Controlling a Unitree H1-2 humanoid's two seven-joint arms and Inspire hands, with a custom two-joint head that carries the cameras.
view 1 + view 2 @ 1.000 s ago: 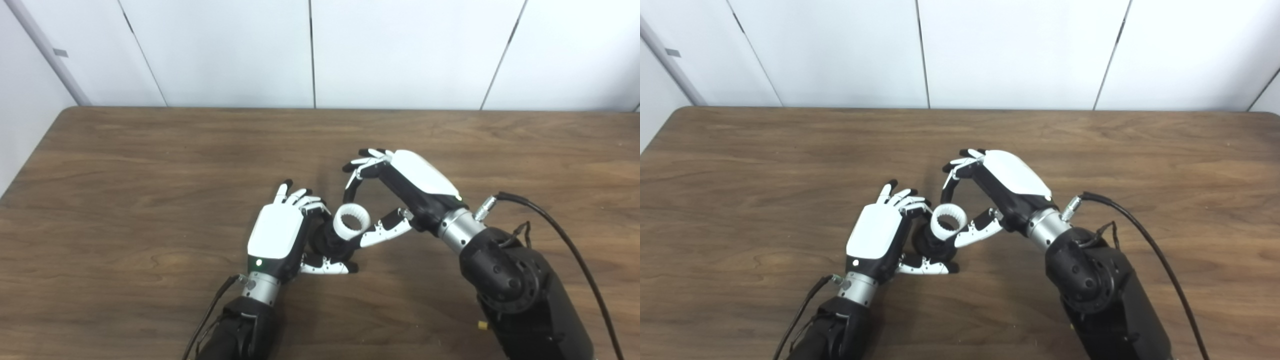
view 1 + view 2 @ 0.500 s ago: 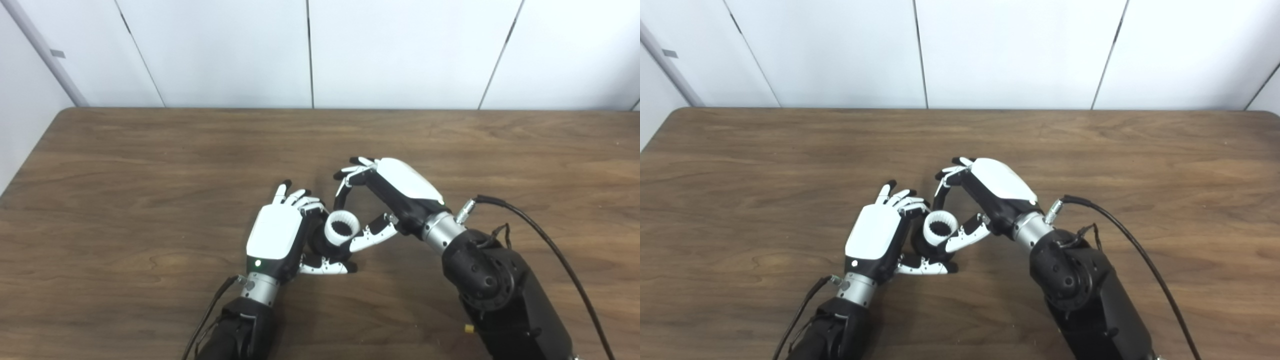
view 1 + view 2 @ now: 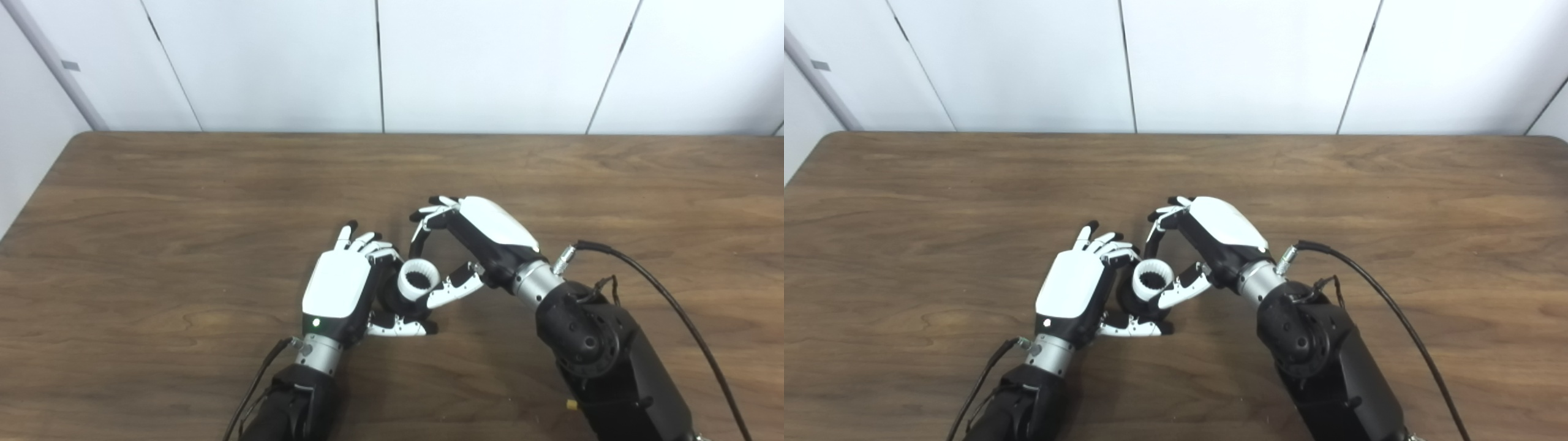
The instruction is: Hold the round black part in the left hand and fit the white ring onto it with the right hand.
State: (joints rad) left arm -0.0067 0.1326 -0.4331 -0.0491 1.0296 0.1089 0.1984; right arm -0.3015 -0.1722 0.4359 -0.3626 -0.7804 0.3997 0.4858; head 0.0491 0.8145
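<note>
Centre frame, over the tabletop (image 3: 184, 202): left robot hand (image 3: 340, 288) wrapped around the round black part (image 3: 395, 300). White ring (image 3: 419, 280) sits on the part's top. To its right, right robot hand (image 3: 471, 245) pinches the ring, thumb and fingers (image 3: 418, 237) against its rim.

the tabletop (image 3: 184, 202) is dark brown with a wood-grain pattern. the ring (image 3: 418, 278) is white with a ribbed inner face, on a black part (image 3: 392, 297). each hand, left (image 3: 340, 288) and right (image 3: 484, 236), has a white back, black palm and black-tipped white fingers. the wall (image 3: 490, 61) is white.
</note>
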